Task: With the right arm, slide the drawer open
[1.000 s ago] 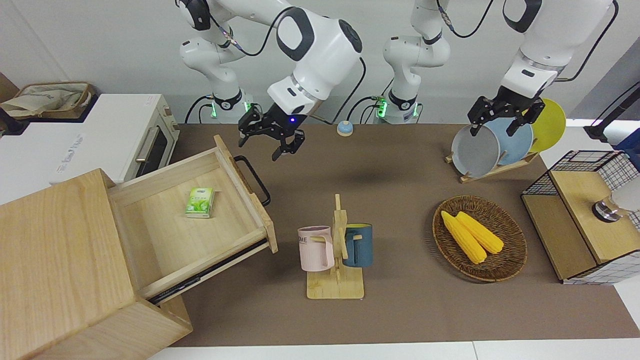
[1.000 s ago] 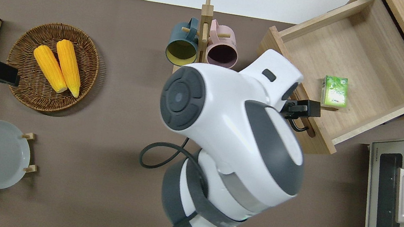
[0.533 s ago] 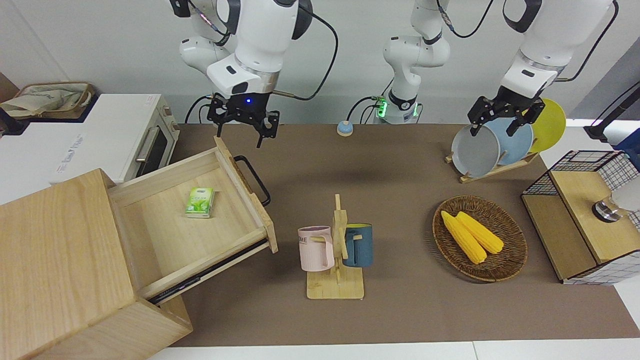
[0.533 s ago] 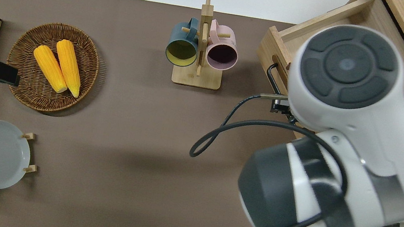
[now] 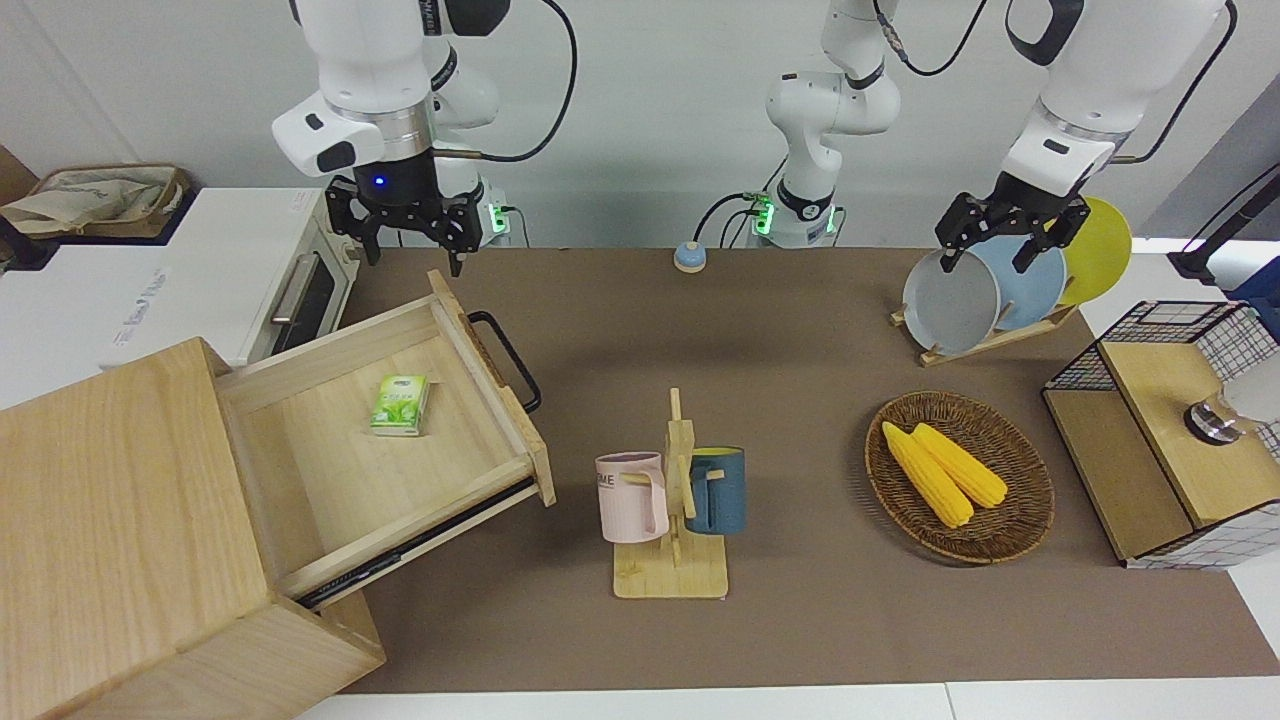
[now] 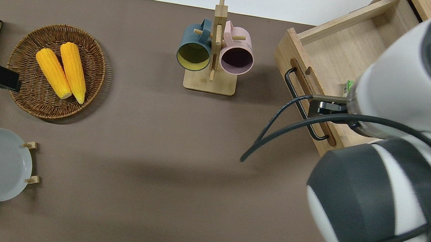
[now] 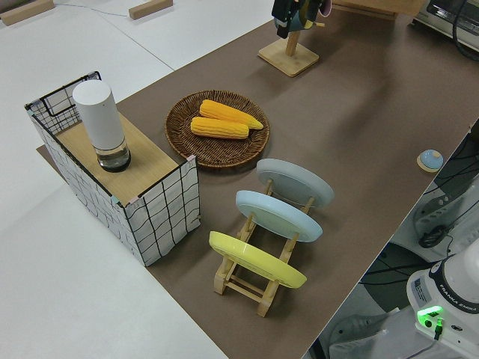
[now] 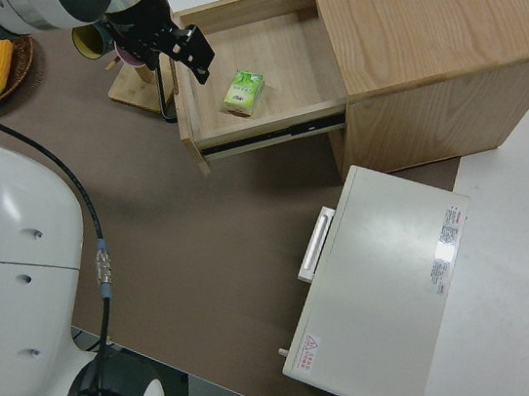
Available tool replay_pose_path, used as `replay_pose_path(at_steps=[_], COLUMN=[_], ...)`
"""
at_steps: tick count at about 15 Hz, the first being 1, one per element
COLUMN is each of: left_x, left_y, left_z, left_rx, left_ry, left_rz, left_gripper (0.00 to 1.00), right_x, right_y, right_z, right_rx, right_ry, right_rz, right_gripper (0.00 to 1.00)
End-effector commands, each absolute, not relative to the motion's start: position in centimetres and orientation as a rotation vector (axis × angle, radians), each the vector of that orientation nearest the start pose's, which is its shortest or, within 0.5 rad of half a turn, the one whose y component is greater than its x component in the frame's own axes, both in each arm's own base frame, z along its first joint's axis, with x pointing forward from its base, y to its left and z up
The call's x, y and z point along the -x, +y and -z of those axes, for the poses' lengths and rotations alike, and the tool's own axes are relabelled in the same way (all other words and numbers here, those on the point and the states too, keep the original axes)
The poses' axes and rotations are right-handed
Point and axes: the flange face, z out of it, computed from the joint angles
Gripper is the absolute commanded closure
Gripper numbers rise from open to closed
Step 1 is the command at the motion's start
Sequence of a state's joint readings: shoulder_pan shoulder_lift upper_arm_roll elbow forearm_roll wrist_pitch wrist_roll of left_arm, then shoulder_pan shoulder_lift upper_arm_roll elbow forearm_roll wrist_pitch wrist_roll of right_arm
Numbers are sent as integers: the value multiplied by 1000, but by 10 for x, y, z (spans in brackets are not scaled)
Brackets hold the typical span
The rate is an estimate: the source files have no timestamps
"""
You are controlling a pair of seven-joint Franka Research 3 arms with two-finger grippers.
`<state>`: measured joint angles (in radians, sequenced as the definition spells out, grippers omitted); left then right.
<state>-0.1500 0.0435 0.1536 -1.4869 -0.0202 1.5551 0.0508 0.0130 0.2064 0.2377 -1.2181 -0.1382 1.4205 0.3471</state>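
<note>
At the lower left of the front view stands the large light-wood box cabinet (image 5: pixel 120 540), and from it the wide shallow light-wood drawer (image 5: pixel 380 450) stands pulled well out over the brown table (image 5: pixel 800 620). The drawer's front panel faces the middle of the table, toward the left arm's end and slightly toward the robots. Its black metal bar handle (image 5: pixel 508 360) runs along that panel, its long axis slanting from the upper left down to the lower right of the frame. A small green packet (image 5: pixel 400 404) lies flat on the drawer floor.

Above the drawer, in the upper left of the frame, the right arm (image 5: pixel 375 80) points straight down. Its black two-finger pincer (image 5: pixel 408 232) has its fingers spread wide and grips nothing; it hangs in the air, clear of the handle. The white toaster oven with a silver handle (image 5: pixel 240 280) sits beside the cabinet, nearer to the robots.

Right of the frame's middle, a wooden mug stand (image 5: pixel 672 520) carries a pink mug (image 5: pixel 632 497) and a dark blue mug (image 5: pixel 716 489).

At the upper right, the left arm (image 5: pixel 1075 90) is parked; its pincer (image 5: pixel 1008 228) is likewise spread and empty.
</note>
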Motion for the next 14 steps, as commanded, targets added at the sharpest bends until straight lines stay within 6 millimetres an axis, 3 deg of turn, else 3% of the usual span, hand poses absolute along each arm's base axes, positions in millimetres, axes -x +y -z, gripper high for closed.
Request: replay_pose_path(at_steps=[1, 4, 14], left_x=[-571, -571, -571], left_y=[-2, -2, -2], left_z=[-641, -641, -641], left_rx=[3137, 3137, 3137], left_ry=[88, 88, 88], left_rz=[52, 52, 52], left_gripper=[5, 2, 5], right_x=[-590, -596, -600], right_y=[68, 34, 35], right_z=[-663, -657, -647], right_rx=[3115, 3044, 3144], right_ry=[134, 115, 57], right_rz=[30, 18, 19], right_gripper=[15, 15, 15])
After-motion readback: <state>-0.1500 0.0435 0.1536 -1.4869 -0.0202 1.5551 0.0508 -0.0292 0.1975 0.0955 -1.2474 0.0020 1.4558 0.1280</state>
